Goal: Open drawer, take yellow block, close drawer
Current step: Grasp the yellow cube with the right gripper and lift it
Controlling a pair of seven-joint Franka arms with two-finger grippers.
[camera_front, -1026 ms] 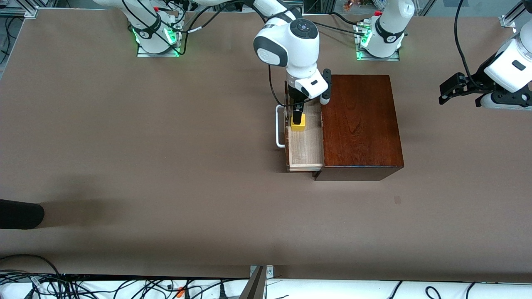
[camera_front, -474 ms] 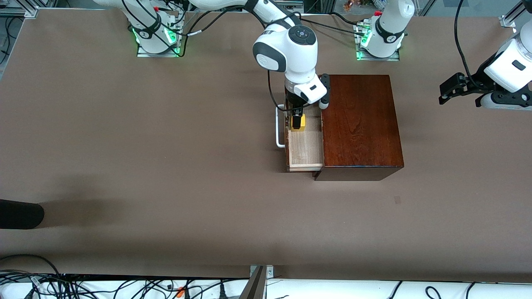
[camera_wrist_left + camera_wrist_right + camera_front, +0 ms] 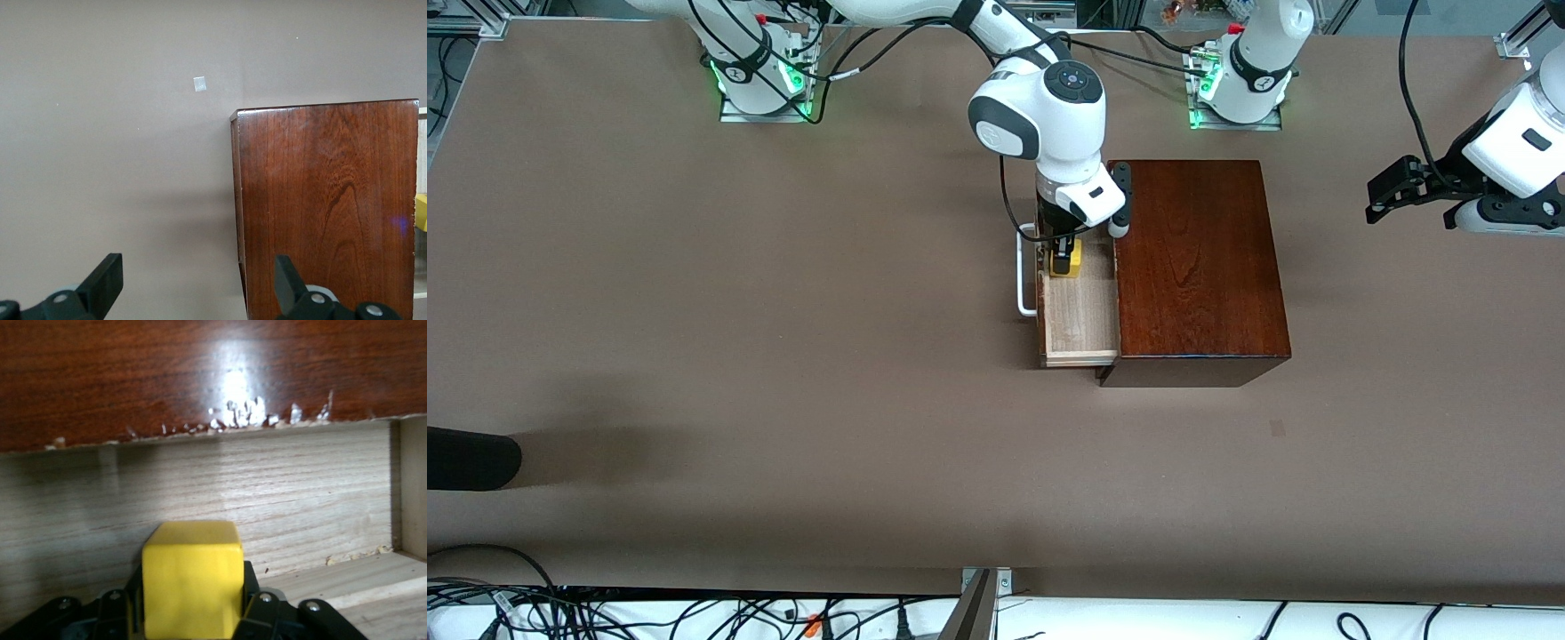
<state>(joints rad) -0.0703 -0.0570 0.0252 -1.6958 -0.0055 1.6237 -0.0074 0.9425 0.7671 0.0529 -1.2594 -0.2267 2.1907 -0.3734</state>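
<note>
The drawer (image 3: 1080, 316) stands pulled out of the dark reddish-brown wooden box (image 3: 1196, 267), its white handle (image 3: 1023, 271) pointing toward the right arm's end of the table. My right gripper (image 3: 1063, 260) reaches down into the drawer and is shut on the yellow block (image 3: 1071, 259). In the right wrist view the yellow block (image 3: 192, 577) sits squeezed between the black fingers (image 3: 259, 603), in front of the drawer's pale wooden wall (image 3: 267, 493). My left gripper (image 3: 1383, 200) waits open in the air past the box, toward the left arm's end of the table.
A black object (image 3: 471, 458) juts onto the table at the right arm's end. A small pale mark (image 3: 1278, 428) lies on the brown table nearer the front camera than the box. The left wrist view shows the box (image 3: 327, 200) and bare table.
My right gripper has come down lower into the drawer and its fingers have closed on the yellow block. The left arm has not moved.
</note>
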